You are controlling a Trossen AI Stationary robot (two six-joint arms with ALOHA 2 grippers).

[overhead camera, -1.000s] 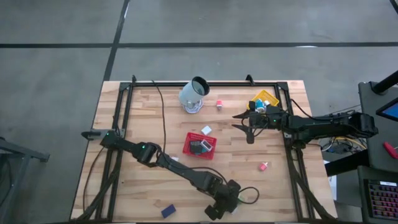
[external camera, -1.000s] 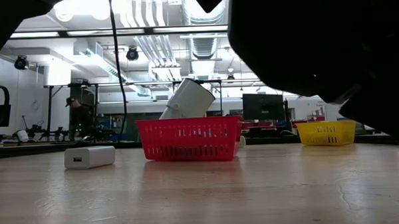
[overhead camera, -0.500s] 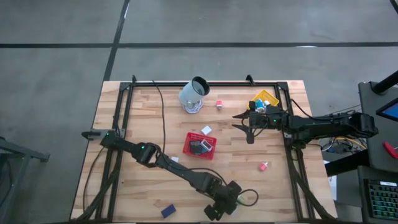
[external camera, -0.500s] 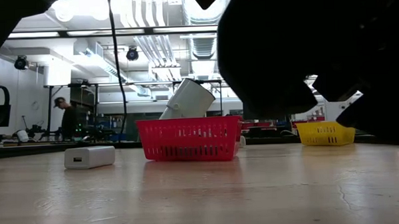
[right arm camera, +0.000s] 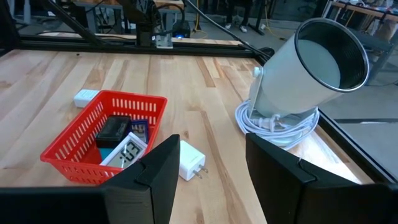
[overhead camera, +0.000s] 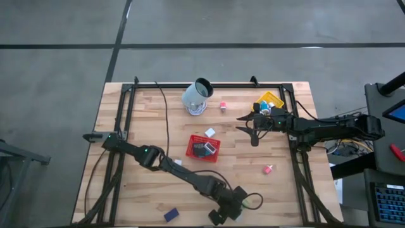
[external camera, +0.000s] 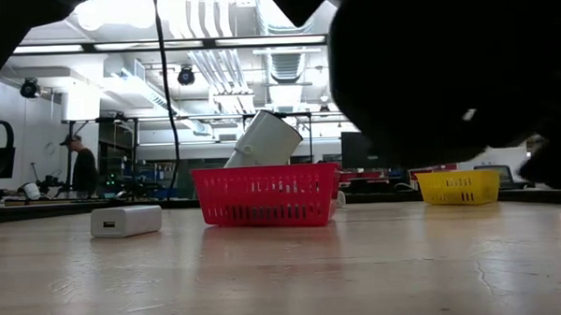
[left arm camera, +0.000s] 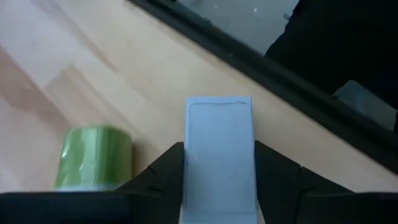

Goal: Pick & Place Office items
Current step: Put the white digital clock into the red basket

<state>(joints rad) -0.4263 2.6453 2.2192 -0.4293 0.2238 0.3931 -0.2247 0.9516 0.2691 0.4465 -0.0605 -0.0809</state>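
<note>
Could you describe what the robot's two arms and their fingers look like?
Both arms are dark and slender, built of jointed segments. The left arm shows small green lights near its base and a black cable looping by its wrist. The right arm ends in thin black prongs. Both grippers' fingers are matte black, flat and angular.

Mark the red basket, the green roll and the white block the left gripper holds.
red basket (right arm camera: 68, 140): right wrist view, mesh side wall.
green roll (left arm camera: 96, 155): left wrist view, curved side.
white block (left arm camera: 219, 155): left wrist view, flat top face.
</note>
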